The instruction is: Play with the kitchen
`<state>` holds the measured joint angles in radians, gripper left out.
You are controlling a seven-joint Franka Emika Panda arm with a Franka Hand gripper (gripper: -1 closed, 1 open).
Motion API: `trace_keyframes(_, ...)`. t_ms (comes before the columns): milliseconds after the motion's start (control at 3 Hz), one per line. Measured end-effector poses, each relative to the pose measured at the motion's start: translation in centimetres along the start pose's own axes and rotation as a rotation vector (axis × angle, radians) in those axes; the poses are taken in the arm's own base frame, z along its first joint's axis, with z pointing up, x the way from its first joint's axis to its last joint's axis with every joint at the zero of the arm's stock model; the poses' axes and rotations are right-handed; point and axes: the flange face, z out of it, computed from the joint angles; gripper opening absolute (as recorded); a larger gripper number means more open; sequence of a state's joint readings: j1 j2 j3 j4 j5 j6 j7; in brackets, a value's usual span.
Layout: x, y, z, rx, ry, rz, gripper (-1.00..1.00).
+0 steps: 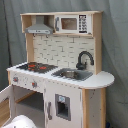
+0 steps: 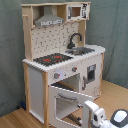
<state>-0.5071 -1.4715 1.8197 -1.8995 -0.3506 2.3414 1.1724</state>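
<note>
— Looking from the second exterior view's left, what comes first?

— The kitchen (image 2: 60, 60), standing on a wooden floor (image 2: 15, 119) before a grey curtain (image 2: 112, 25). Its grey hood (image 2: 49, 21) sits up top, with a microwave panel (image 2: 76, 11) to the right of it.

— And on the worktop?

— The black stovetop (image 2: 52, 59) with red burners lies toward the second exterior view's left; the sink (image 2: 82, 50) and black faucet (image 2: 75, 39) are to its right. Two knobs (image 2: 56, 76) sit on the front panel below the stovetop.

— Is the oven shut?

— No. The windowed oven door (image 2: 67, 105) hangs open, swung out toward the camera.

— Where is the arm?

— At the second exterior view's lower right, the white gripper (image 2: 97, 117) is partly behind the open door. The jaws are apart.

— And the first exterior view?

— The kitchen (image 1: 57, 70) fills it, stovetop (image 1: 37, 66) left of the sink (image 1: 72, 75), with a white rounded shape (image 1: 20, 122) at the bottom edge.
</note>
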Motion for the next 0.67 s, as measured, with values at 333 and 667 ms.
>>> trace_keyframes(333, -2.53, 1.58, 0.96, -0.033, -0.04, 0.019, 1.0)
trace_keyframes(667, -2.69, 1.77, 0.99, -0.035, -0.044, 0.02, -1.0)
